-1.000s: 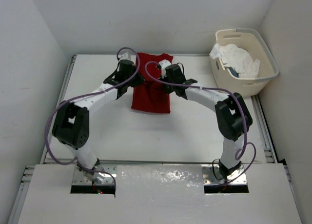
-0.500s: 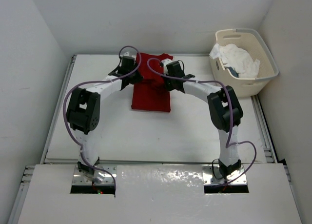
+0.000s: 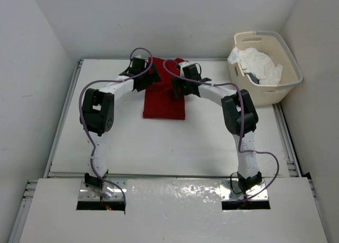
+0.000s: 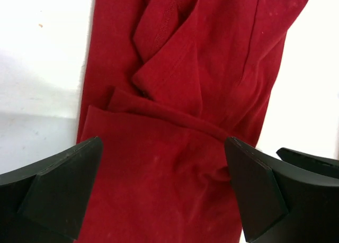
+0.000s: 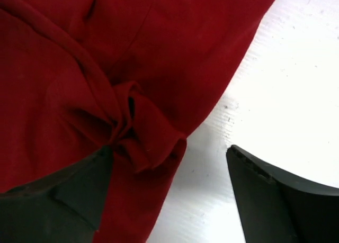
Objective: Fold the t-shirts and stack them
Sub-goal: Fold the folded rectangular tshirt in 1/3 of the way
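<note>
1. Red t-shirt lies folded at far centre of table.
2. Cream basket, far right, holds white shirt, maybe more beneath.
3. Left gripper and right gripper just sprang wide over red cloth: fold released, next fold due.

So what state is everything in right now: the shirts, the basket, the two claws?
Red shirt, folded narrow, lying flat on the table, with one bunched crease at its edge.
Basket, upright, laundry inside.
White shirt, crumpled on top of that laundry.
Left claw, open over the red shirt, gripping nothing.
Right claw, open at the red shirt's edge, gripping nothing.
</note>
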You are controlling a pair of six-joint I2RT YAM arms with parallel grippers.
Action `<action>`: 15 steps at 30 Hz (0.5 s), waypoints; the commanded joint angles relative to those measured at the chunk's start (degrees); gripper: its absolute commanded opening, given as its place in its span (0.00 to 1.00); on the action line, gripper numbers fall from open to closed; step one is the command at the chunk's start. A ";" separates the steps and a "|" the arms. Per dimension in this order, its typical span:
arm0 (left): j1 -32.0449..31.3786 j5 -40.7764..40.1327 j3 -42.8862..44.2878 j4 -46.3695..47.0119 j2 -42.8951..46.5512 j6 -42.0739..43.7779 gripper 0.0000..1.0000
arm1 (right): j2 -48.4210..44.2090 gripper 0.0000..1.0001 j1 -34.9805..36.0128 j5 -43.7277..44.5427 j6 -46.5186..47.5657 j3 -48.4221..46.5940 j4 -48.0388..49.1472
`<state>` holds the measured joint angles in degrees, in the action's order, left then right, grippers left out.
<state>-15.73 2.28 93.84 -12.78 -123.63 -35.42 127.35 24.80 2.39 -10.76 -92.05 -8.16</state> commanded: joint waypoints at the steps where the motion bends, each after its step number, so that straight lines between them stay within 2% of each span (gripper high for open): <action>1: 0.61 1.05 0.39 -0.58 6.81 2.19 1.00 | -6.31 0.86 -0.01 0.06 -1.54 1.42 0.17; 3: 0.61 0.88 -4.25 -0.67 9.62 2.20 1.00 | -11.32 0.86 -0.01 -0.55 -2.76 4.93 2.00; 5: 0.52 0.18 -8.83 0.46 14.89 1.32 1.00 | -15.09 0.90 -0.01 -1.59 -3.47 10.21 5.24; 6: 0.61 -0.08 -14.07 1.08 16.91 0.80 1.00 | -15.55 0.90 0.08 -1.95 -4.43 11.18 5.18; 7: 0.61 -0.52 -16.74 2.39 20.68 0.18 1.00 | -15.55 0.99 0.42 -2.30 -4.53 11.10 4.22; 9: 0.61 -1.66 -23.05 2.49 25.60 -1.66 1.00 | -16.16 0.99 1.48 -9.49 -4.09 12.15 4.55; 11: 0.61 -2.02 -27.38 3.10 28.61 -2.81 1.00 | -16.78 0.99 2.18 -11.96 -4.96 15.40 8.84; 15: 0.61 -4.13 -35.99 2.93 33.71 -3.08 1.00 | -12.93 0.99 2.63 -15.04 -6.89 11.73 7.81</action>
<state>-15.64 0.10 61.30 -11.31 -92.01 -37.41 112.33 26.81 -7.42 -15.31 -78.61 -2.87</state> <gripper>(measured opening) 0.997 0.986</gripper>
